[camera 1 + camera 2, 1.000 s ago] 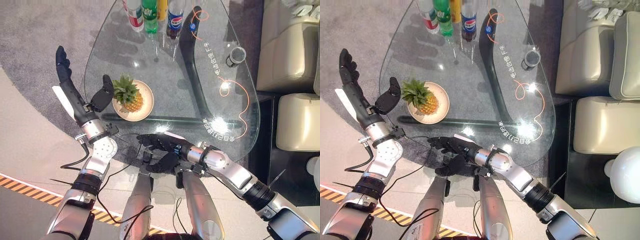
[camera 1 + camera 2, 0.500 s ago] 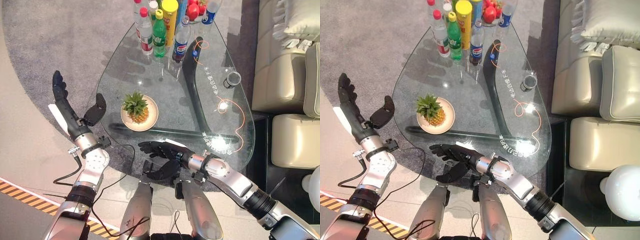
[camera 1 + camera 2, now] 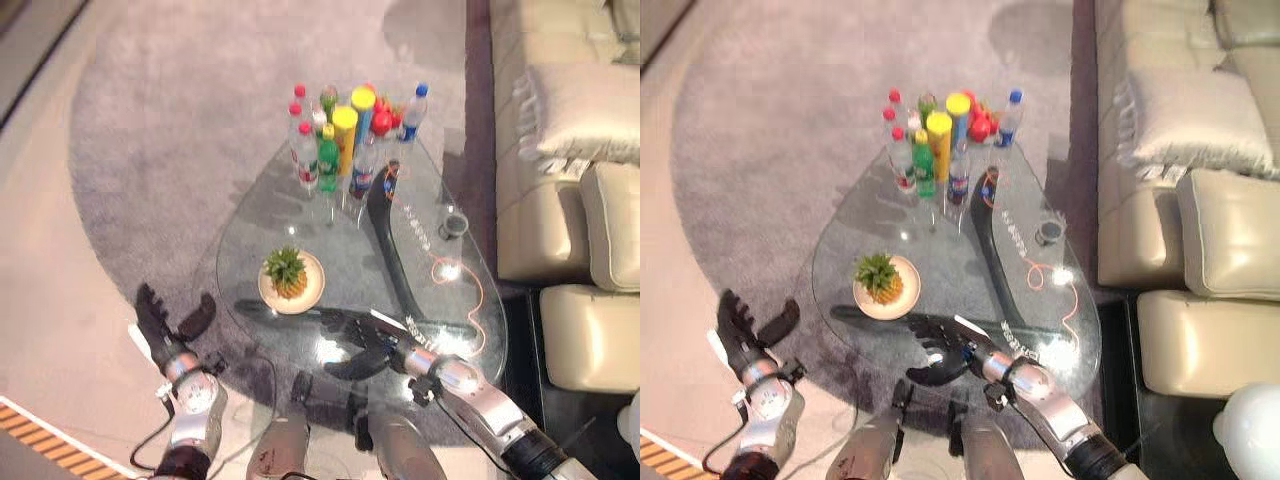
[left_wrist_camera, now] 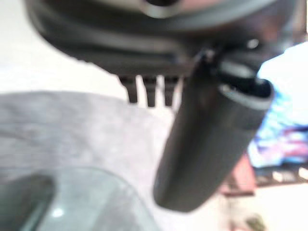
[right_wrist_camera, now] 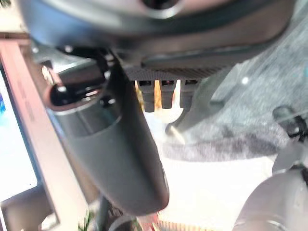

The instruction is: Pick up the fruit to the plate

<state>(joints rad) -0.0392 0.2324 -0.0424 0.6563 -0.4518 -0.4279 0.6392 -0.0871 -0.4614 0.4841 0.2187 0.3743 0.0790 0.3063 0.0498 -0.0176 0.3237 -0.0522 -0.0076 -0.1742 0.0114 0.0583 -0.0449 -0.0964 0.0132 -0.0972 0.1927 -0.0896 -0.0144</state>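
Left hand (image 3: 165,325) hangs off the glass table's (image 3: 300,225) near left edge, fingers straight, thumb spread, holding nothing. Right hand (image 3: 358,340) hovers over the near rim, fingers extended, empty. Pineapple (image 3: 287,274), green crown and yellow body, stands upright on the round plate (image 3: 310,293). Orange-and-white lettering on the glass is not legible. Bottles (image 3: 335,145) cluster at the far end.

The table (image 3: 300,230) lies bare between the plate (image 3: 291,283) near its front edge and the cluster of bottles (image 3: 340,140) crowding its far end. To the right, a small dark cup (image 3: 455,224) stands alone, and the sofa (image 3: 570,200) closes that side. The rug (image 3: 170,150) on the left lies open.
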